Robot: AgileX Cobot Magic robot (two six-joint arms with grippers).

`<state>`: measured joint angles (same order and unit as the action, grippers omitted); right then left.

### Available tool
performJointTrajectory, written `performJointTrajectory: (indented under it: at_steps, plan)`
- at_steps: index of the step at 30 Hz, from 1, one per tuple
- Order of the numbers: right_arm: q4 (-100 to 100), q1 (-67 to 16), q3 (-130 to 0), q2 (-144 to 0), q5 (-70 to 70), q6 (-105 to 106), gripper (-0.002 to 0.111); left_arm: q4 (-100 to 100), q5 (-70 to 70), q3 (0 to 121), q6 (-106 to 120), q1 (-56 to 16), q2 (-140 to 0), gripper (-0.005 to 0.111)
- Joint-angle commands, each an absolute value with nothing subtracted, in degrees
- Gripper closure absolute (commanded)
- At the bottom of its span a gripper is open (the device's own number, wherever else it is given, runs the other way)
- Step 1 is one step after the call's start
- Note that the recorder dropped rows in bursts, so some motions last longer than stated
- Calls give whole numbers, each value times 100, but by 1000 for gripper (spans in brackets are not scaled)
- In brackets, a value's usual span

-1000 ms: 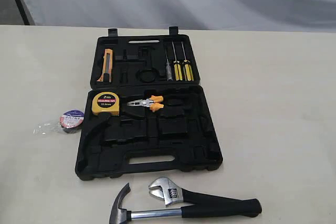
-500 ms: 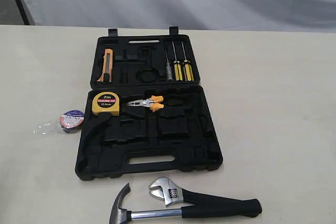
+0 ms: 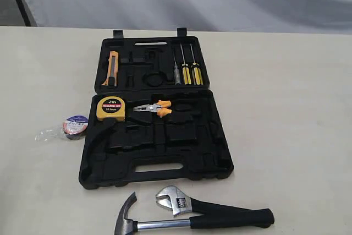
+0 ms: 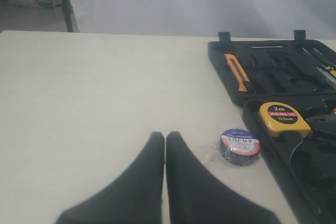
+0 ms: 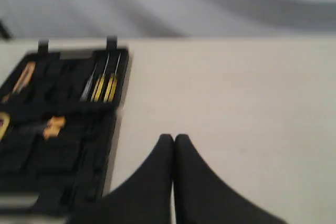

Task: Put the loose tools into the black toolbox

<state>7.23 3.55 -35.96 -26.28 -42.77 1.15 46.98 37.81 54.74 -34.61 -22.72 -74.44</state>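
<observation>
Exterior view first: we see the black toolbox (image 3: 212, 152) lying open on the table (image 3: 297, 136), both halves flat. Inside sit the yellow tape measure (image 3: 110, 108), the orange-handled pliers (image 3: 155, 108), the screwdrivers (image 3: 187, 71) and an orange knife (image 3: 112, 68). All three loose tools are outside it. The tape roll (image 3: 74, 126) (in its clear wrap) lies just left of the toolbox. The hammer (image 3: 159, 225) and the wrench (image 3: 177, 200) lie on the table by the handle edge, their black handles meeting at the right.

Over to the left wrist view: the left gripper (image 4: 165, 138) is clenched, fingers pressed together on nothing. We spot the tape roll near its tips, apart from them, just beside the toolbox.

Right wrist view, blurry: the right gripper (image 5: 174, 140) is clenched and empty too, above bare table beside the toolbox.
</observation>
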Motion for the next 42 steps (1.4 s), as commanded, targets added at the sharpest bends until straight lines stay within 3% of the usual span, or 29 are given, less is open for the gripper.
performJointTrajectory:
  at_steps: [1, 7, 21, 24, 29, 35, 42]
  plan:
    - [2649, 382, -3956, -4111, -5247, 1791, 108, 4620, 3683, 5420, -3520, -2253, -7398, 105]
    - [4502, -298, -3956, -5616, -5220, 3970, 109, 4620, 3683, 5420, -3520, -2253, -7398, 105]
    - [3902, -4573, -4137, -8036, -3017, 5167, 108, 4620, 3683, 5420, -3520, -2253, -7398, 105]
    - [3394, -5073, -4381, -8536, -2831, 5015, 99, 4620, 3683, 5420, -3520, -2253, -7398, 105]
    - [3295, -5275, -4871, -9315, -2854, 5002, 67, 4620, 3683, 5420, -3520, -2253, -7398, 105]
    - [2532, -5275, -5264, -9902, -2949, 4652, 64, 4620, 3683, 5420, -3520, -2253, -7398, 105]
    - [954, -5275, -5730, -10154, -3912, 2814, 64, 4620, 3683, 5420, -3520, -2253, -7398, 105]
